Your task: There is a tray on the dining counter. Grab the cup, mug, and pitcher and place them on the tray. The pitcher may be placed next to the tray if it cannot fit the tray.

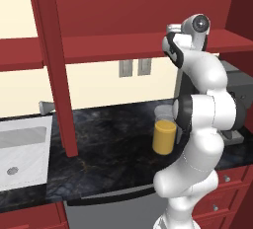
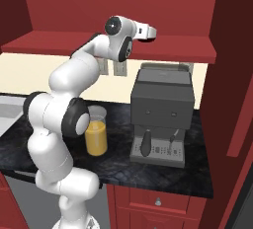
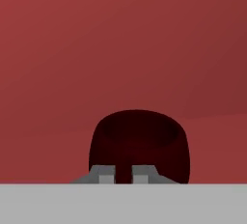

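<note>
The dark red mug (image 3: pixel 139 143) sits low and close in the hand view, against a red cabinet wall. My gripper (image 3: pixel 123 175) has its two tips nearly together at the mug's near wall, with dark red showing in the narrow gap, so it looks shut on the mug. In the base views the arm reaches up to the red shelf (image 2: pixel 188 50). The clear pitcher (image 1: pixel 164 134) (image 2: pixel 96 136) of orange liquid stands upright on the black countertop (image 1: pixel 108 149) just behind my arm. The yellow cup, the blue tray and the dining counter are out of view.
A grey coffee machine (image 2: pixel 160 114) stands on the countertop right of the pitcher. A white sink (image 1: pixel 22 149) is set in at the far left. A red post (image 1: pixel 59 75) rises from the countertop, with red cabinets above and drawers (image 2: pixel 158 201) below.
</note>
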{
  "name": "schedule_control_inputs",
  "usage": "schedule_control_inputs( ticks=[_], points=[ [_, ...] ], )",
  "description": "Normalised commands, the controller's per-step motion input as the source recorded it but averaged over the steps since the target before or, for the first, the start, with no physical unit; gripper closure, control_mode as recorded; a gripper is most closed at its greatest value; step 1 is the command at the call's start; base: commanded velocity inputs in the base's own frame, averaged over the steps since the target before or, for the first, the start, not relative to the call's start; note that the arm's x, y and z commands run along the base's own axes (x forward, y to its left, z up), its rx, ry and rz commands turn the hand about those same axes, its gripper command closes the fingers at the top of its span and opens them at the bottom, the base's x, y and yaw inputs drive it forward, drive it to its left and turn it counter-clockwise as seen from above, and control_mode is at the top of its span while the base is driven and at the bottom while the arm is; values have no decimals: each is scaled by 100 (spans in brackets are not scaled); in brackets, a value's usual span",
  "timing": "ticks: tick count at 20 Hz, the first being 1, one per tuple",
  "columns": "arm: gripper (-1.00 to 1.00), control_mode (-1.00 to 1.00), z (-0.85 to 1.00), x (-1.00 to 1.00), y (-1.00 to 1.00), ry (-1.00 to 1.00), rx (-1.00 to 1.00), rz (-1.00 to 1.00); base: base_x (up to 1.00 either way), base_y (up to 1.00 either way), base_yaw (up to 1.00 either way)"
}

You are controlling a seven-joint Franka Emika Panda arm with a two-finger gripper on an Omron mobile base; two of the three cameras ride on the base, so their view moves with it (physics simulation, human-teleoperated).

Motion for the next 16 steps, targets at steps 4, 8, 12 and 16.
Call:
schedule_control_inputs(
  ticks=[4,8,12,16],
  points=[
    [100,-100,0,0,0,0,0,0,0,0,0],
    [100,-100,0,0,0,0,0,0,0,0,0],
    [100,-100,0,0,0,0,0,0,0,0,0],
    [100,-100,0,0,0,0,0,0,0,0,0]
  ],
)
